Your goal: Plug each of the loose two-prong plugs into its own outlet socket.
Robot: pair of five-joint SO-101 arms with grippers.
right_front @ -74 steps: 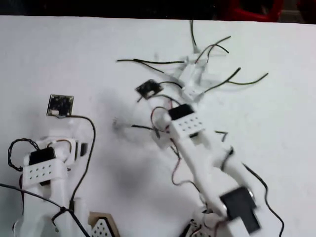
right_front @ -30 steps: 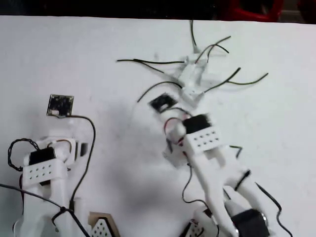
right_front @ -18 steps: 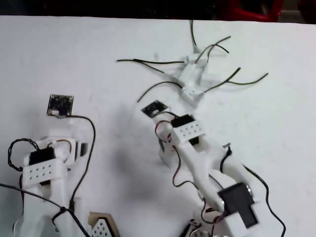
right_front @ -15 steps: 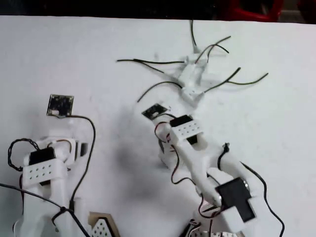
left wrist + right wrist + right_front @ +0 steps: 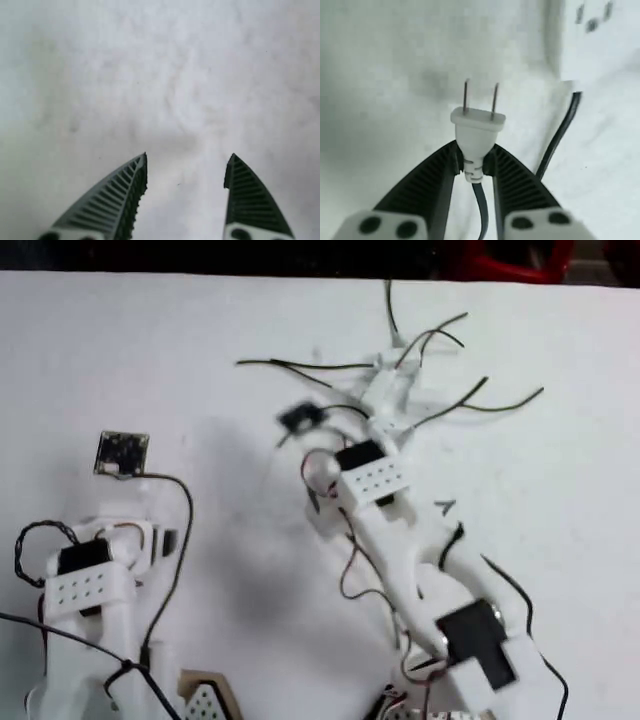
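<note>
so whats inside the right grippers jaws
A white two-prong plug is clamped in the right gripper, prongs pointing outward. Its dark cord runs back between the fingers, which cover the sides of the plug's neck.

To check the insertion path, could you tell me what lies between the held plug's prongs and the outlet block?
In the right wrist view, bare table separates the plug, clamped in the right gripper, from the outlet block.
</note>
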